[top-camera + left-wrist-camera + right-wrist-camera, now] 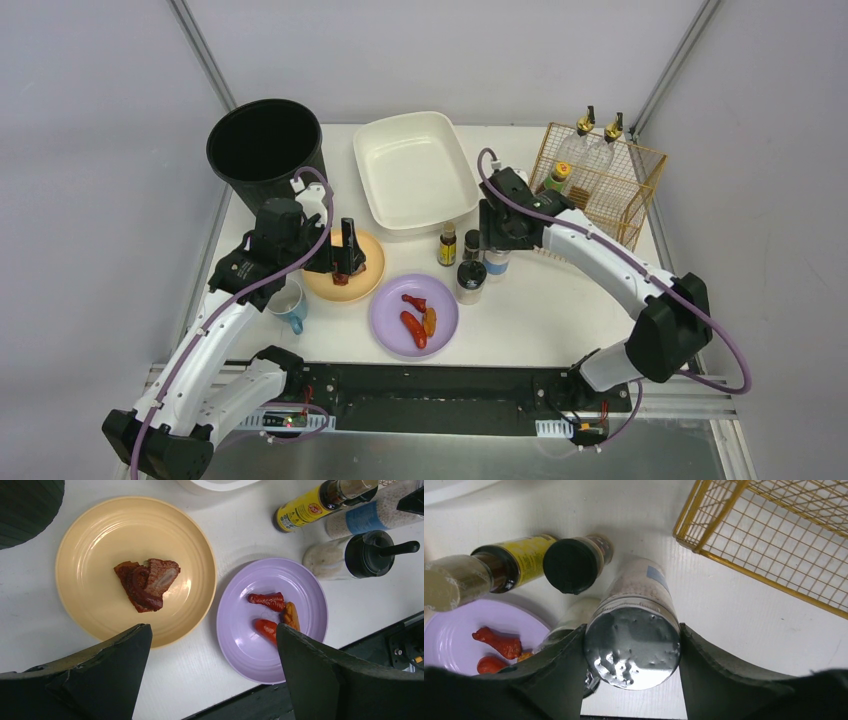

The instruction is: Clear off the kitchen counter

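- The left fingers [115,675] are spread wide above the yellow plate [100,545].
- The silver-capped shaker [633,647] is clamped between the right fingers [554,680], near the gold wire rack [749,571].
- The white tabletop [540,330] is seen beneath both arms, with both plates resting on it.
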`<state>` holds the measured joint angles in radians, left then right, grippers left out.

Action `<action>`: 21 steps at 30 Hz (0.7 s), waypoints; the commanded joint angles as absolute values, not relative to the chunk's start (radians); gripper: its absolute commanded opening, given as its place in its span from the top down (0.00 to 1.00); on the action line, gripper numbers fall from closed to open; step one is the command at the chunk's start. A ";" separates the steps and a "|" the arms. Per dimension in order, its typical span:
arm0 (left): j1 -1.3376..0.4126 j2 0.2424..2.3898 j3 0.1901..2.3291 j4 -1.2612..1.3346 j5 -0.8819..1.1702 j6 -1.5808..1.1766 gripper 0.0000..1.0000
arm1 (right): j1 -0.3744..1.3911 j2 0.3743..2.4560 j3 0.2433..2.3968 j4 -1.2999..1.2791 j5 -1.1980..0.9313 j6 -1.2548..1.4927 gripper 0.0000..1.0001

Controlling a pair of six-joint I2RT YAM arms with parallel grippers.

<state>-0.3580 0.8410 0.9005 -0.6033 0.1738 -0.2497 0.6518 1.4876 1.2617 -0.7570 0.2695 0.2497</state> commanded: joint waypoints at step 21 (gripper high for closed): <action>-0.348 0.829 0.909 -0.592 0.183 -0.245 0.00 | 0.610 1.081 1.438 -1.072 0.502 0.186 0.79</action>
<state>-0.3580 0.8410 0.9005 -0.6033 0.1741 -0.2497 0.6415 1.1305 1.3411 -1.0367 0.3870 0.2192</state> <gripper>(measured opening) 0.995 0.614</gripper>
